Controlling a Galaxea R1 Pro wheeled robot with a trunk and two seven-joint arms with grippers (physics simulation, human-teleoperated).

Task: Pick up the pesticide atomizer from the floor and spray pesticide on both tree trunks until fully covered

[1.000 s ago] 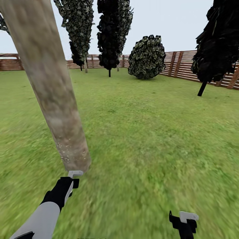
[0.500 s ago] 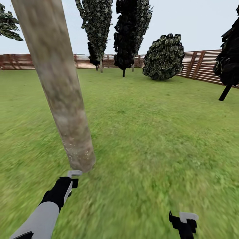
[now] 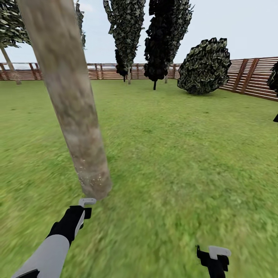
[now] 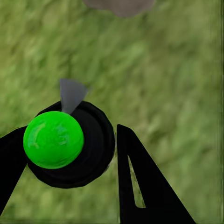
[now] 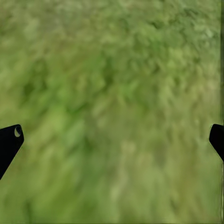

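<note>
A thick, mottled grey-tan tree trunk (image 3: 73,108) rises from the grass at the left of the head view, with pale specks low on its bark (image 3: 90,177). Its base (image 4: 119,5) also appears in the left wrist view. My left gripper (image 3: 83,210) hangs just in front of that base, a little above the floor (image 3: 173,162). It is shut on the pesticide atomizer (image 4: 70,144), a black round body with a bright green knob and a grey nozzle. My right gripper (image 3: 214,262) is low at the right, open (image 5: 114,135) over bare grass.
A brown slat fence (image 3: 251,77) rings the lawn. Dark narrow cypresses (image 3: 166,38) and a round bush (image 3: 204,65) stand at the back. A thin pale trunk under a green crown (image 3: 9,65) stands far off at the left. Open grass spreads to the right of the trunk.
The whole view has swung left, so the trunk, the back trees and the fence have slid to the right in the picture. Both arms keep their places in the view.
</note>
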